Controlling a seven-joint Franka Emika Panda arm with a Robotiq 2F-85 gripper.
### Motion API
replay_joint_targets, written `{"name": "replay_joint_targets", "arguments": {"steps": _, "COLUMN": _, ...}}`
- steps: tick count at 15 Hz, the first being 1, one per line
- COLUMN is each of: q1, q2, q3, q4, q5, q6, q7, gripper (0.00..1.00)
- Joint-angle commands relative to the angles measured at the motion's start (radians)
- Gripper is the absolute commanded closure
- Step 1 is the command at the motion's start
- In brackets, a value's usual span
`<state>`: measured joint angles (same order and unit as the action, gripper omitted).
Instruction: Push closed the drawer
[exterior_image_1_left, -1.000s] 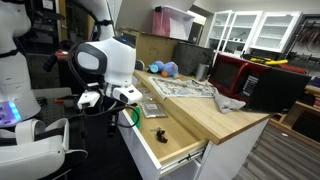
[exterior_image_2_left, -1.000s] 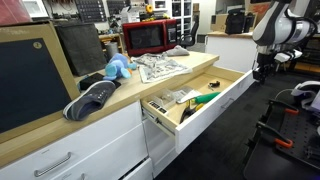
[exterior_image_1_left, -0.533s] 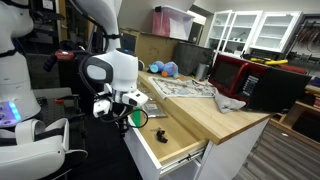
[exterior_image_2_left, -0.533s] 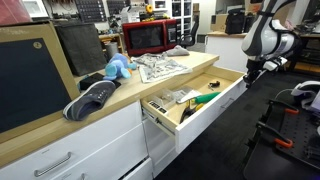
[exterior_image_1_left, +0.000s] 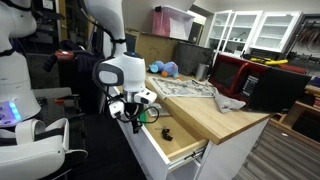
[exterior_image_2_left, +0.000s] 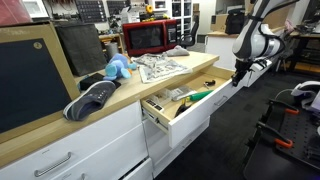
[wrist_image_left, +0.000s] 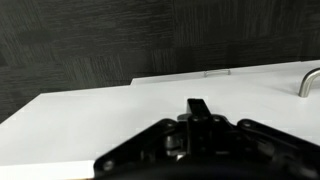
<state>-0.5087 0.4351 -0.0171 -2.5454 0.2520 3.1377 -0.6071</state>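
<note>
The drawer (exterior_image_1_left: 183, 143) is a long shallow white one under the wooden countertop, and it stands partly open. Its pale wood floor holds a few small items, among them a green tool (exterior_image_2_left: 200, 95). In both exterior views my gripper (exterior_image_1_left: 135, 108) is at the drawer's flat white front (exterior_image_2_left: 205, 107), near its far end (exterior_image_2_left: 238, 72). In the wrist view the fingers (wrist_image_left: 198, 106) are together and hold nothing, right against the white front (wrist_image_left: 110, 110).
On the countertop (exterior_image_2_left: 190, 68) lie a blue plush toy (exterior_image_2_left: 118, 68), a grey shoe (exterior_image_2_left: 90, 100), newspaper (exterior_image_2_left: 160, 66) and a red microwave (exterior_image_2_left: 150, 37). Deeper drawer fronts with handles (exterior_image_2_left: 60, 165) sit below. A white machine (exterior_image_1_left: 20, 120) stands beside the cabinet.
My gripper has come down and in against the drawer front. The drawer has slid only slightly into the cabinet.
</note>
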Motion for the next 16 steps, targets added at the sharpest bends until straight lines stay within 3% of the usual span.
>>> {"name": "replay_joint_targets", "arguments": {"steps": 1, "q1": -0.031, "q2": 0.077, "q3": 0.051, "q4": 0.067, "q5": -0.019, "q6": 0.071, "q7": -0.032, "gripper": 1.00}}
{"name": "replay_joint_targets", "arguments": {"steps": 5, "q1": -0.035, "q2": 0.131, "q3": 0.075, "q4": 0.118, "q5": -0.052, "q6": 0.113, "q7": -0.028, "gripper": 1.00}}
{"name": "replay_joint_targets", "arguments": {"steps": 6, "q1": -0.045, "q2": 0.148, "q3": 0.066, "q4": 0.128, "q5": -0.185, "q6": 0.130, "q7": 0.070, "gripper": 1.00}}
{"name": "replay_joint_targets", "arguments": {"steps": 9, "q1": -0.030, "q2": 0.189, "q3": 0.039, "q4": 0.174, "q5": -0.331, "q6": 0.164, "q7": 0.133, "gripper": 1.00}}
{"name": "replay_joint_targets", "arguments": {"steps": 16, "q1": 0.044, "q2": 0.239, "q3": -0.034, "q4": 0.260, "q5": -0.505, "q6": 0.240, "q7": 0.177, "gripper": 1.00}}
